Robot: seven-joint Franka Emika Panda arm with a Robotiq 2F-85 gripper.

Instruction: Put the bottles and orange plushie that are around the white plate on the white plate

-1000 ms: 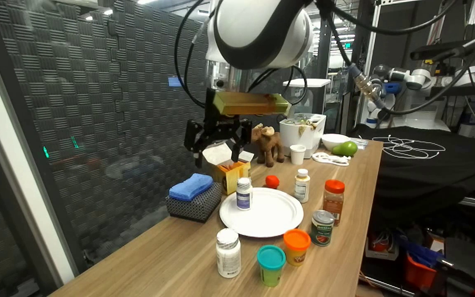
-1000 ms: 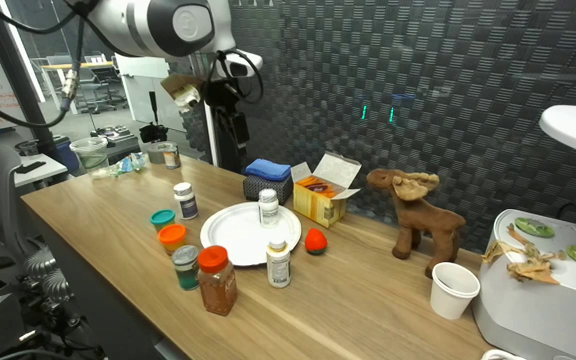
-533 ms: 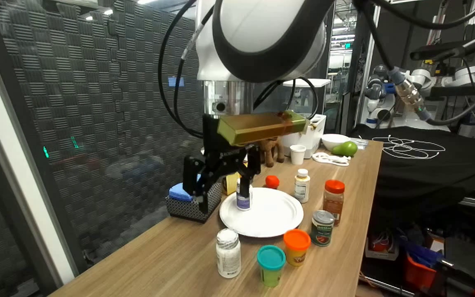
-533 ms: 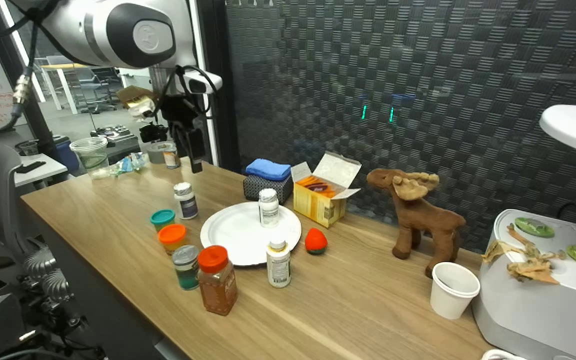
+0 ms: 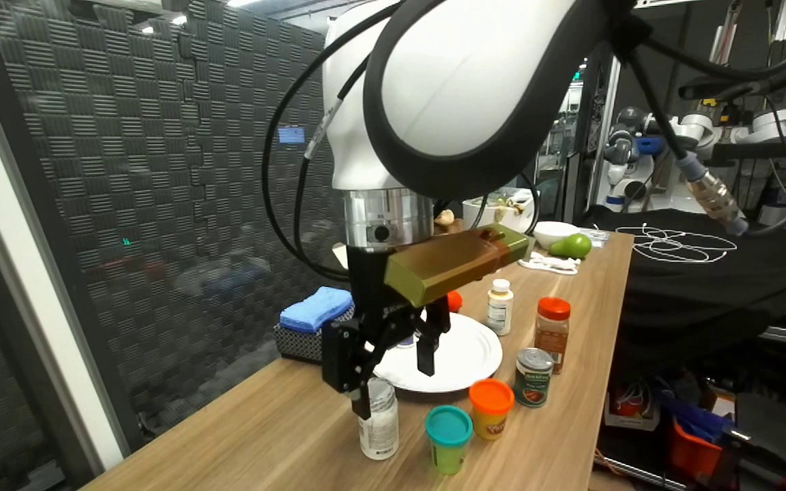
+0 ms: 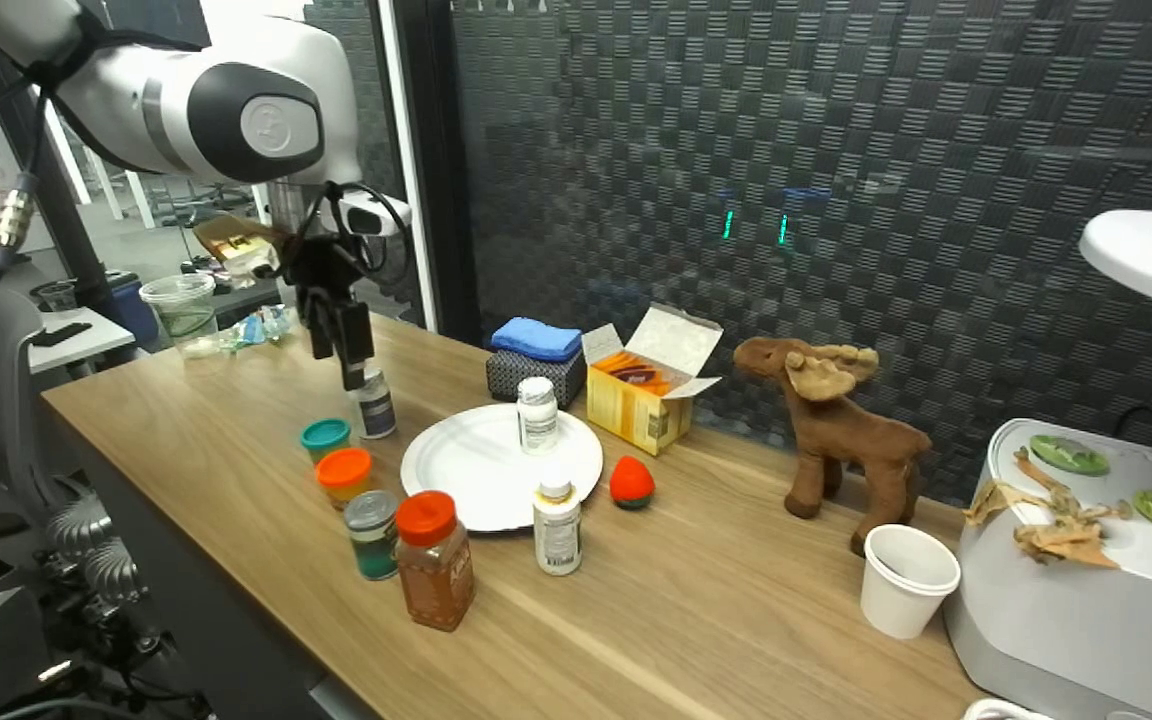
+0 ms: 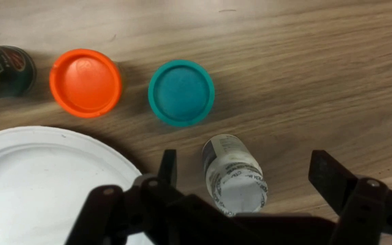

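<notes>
My gripper [image 7: 244, 165] stands open, a white bottle [image 7: 235, 173] upright between its fingers and touching neither in the wrist view. In an exterior view one finger covers part of this bottle's cap [image 5: 381, 436]. Beside it lies the white plate [image 6: 461, 485], carrying another white bottle [image 6: 537, 418], mostly hidden behind the gripper elsewhere. Around the plate are a white-capped bottle [image 6: 557, 530], a red-capped jar [image 5: 552, 334], an orange-lidded tub [image 7: 86, 83] and a teal-topped tub [image 7: 181, 93]. The orange plushie [image 6: 631, 483] sits on the table next to the plate's rim.
A green-labelled can [image 5: 533, 378] stands by the red-capped jar. Behind the plate are a blue cloth [image 6: 536, 340] on a dark box and an open yellow carton [image 6: 641, 405]. Farther along stand a brown plush moose [image 6: 841, 440], white cups [image 6: 906, 580] and a white planter [image 6: 1066, 600].
My gripper has come down from high near the carton and cloth, past the plate, to the white bottle beside it, staying open. The objects on the table have not moved.
</notes>
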